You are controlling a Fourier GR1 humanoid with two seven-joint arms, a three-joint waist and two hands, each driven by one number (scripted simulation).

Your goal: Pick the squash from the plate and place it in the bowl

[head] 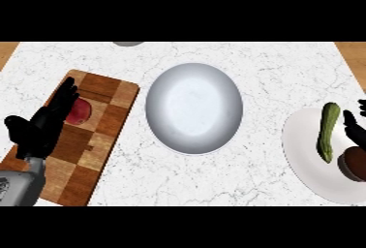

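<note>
White, grey-veined tabletop (271, 72) is seen from above, with strips of wood showing at its far corners. At the left a chequered wooden cutting board (107, 121) is laid, and a red fruit (82, 112) is seen on it, half hidden by the left hand (39, 131), which is held open with fingers up, resting over the board and holding nothing.

A pale grey bowl (194, 107) is set in the middle of the tabletop, and nothing is seen inside it. Well to its right a white plate (304, 145) is cut by the view's edge. The squash (327, 131), long and green, is seen lying on this plate, its length running away from the robot.

The right hand (352, 127) is found at the right edge, just beside the squash on its outer side. Only part of it is shown; the fingers that are seen are stretched out, not curled round the squash, and nothing is held. Whether the squash is touched cannot be told. A dark brownish round shape below these fingers cannot be identified.

The task is judged to be at its start: the approach is made, but the squash is not yet grasped, lifted, carried across or placed in the bowl.
</note>
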